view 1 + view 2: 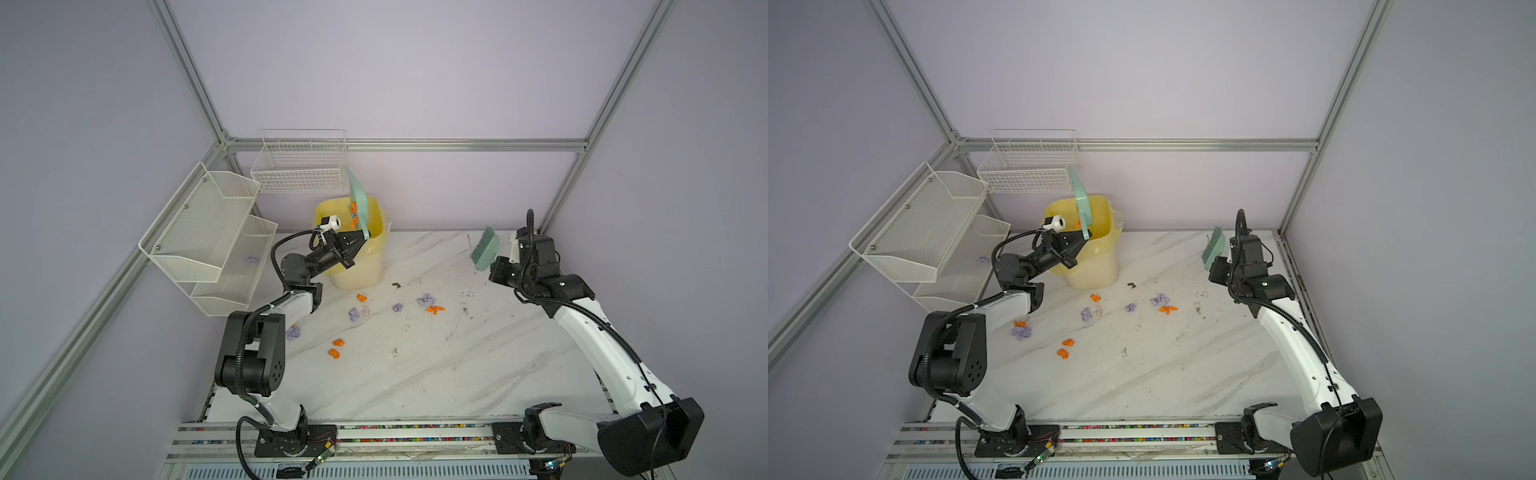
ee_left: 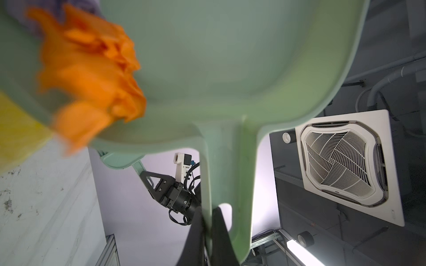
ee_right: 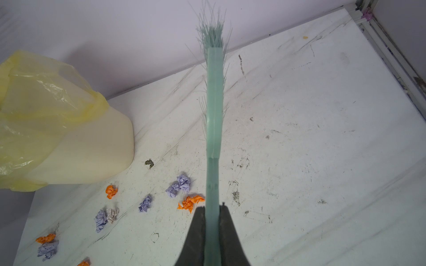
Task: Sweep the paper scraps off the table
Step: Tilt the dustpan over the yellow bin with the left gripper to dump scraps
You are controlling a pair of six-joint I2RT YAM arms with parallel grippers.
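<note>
My left gripper (image 1: 365,237) (image 2: 208,211) is shut on the handle of the green dustpan (image 1: 358,199) (image 2: 230,69). The pan is tipped nearly upright over the yellow-lined bin (image 1: 361,270). Orange paper scraps (image 2: 92,76) slide along the pan, blurred. Several orange and lilac paper scraps (image 1: 424,300) (image 3: 182,184) lie loose on the white marble table (image 1: 457,353) in front of the bin. My right gripper (image 1: 491,264) (image 3: 213,208) is shut on the green brush (image 1: 482,249) (image 3: 214,103), held above the table's far right, bristles pointing away.
White mesh shelves (image 1: 208,232) hang on the left wall, with one lilac scrap (image 1: 251,260) on the lower tier. A wire basket (image 1: 301,166) hangs above the bin. Aluminium frame posts (image 1: 557,208) bound the back corners. A rail (image 1: 374,432) runs along the front edge.
</note>
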